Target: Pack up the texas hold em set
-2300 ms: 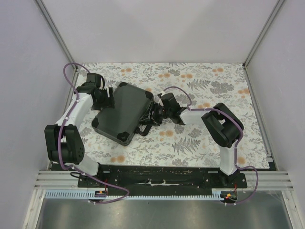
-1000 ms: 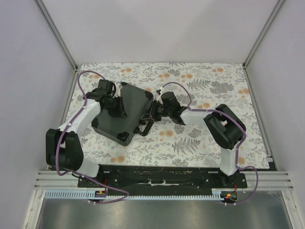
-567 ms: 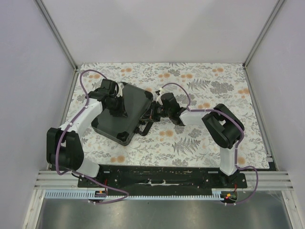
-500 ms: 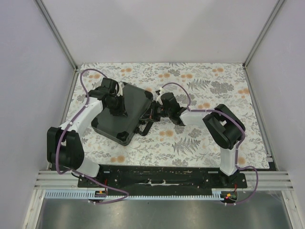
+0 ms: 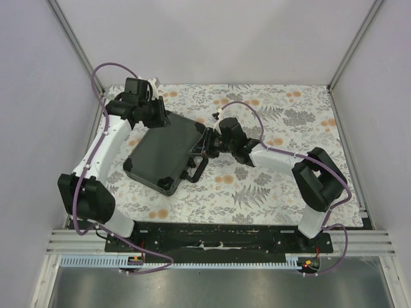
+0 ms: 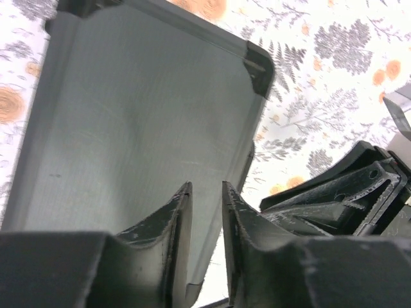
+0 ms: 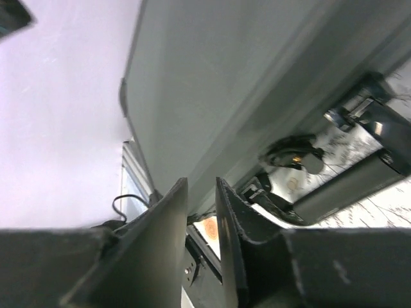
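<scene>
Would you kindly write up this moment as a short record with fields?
case: black briefcase, lid closed, lying flat on the floral tablecloth
handle: on the side facing the right arm
left claw: raised over the lid, nearly shut, holding nothing
right claw: at the latch side, nearly shut, holding nothing
loose pieces: none visible

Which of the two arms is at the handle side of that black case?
The right arm: the right end effector sits at the briefcase edge carrying the handle. The left end effector is at its far edge instead.
</scene>
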{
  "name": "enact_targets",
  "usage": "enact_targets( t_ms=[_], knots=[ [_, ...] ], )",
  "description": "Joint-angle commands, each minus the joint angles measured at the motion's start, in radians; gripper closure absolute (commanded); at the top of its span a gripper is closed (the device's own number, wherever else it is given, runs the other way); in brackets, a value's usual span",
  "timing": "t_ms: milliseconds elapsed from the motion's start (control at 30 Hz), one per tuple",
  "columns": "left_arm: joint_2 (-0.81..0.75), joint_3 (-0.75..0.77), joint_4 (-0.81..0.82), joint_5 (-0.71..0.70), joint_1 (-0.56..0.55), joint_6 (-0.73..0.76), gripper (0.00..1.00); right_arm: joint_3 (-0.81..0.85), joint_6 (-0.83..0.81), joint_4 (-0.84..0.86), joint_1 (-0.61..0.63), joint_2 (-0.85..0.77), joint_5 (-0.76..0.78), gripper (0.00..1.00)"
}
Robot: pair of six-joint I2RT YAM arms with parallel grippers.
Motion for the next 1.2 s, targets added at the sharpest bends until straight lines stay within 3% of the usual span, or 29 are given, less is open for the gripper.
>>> enact_targets(
  t_ms=[0, 67, 300, 367, 733, 1167],
  knots=[
    [0.040, 0.061, -0.010, -0.040, 0.077, 0.008, 0.61, 0.015, -0.053, -0.155, 0.005, -0.021, 0.110, 0.73],
    [0.055, 0.056, 0.004, -0.052, 0.114, 0.003, 0.52, 0.020, -0.072, -0.212, 0.015, -0.012, 0.165, 0.77],
    [0.123, 0.012, 0.046, -0.063, 0.222, -0.038, 0.42, 0.113, -0.152, -0.339, 0.067, 0.083, 0.286, 0.83],
    [0.146, 0.009, 0.046, -0.072, 0.269, -0.052, 0.41, 0.147, -0.168, -0.377, 0.078, 0.109, 0.323, 0.82],
    [0.270, 0.006, 0.052, -0.107, 0.311, -0.075, 0.42, 0.251, -0.184, -0.482, 0.101, 0.204, 0.414, 0.83],
    [0.297, -0.076, 0.095, -0.044, 0.311, -0.093, 0.45, 0.259, -0.155, -0.456, 0.101, 0.263, 0.357, 0.83]
  ],
)
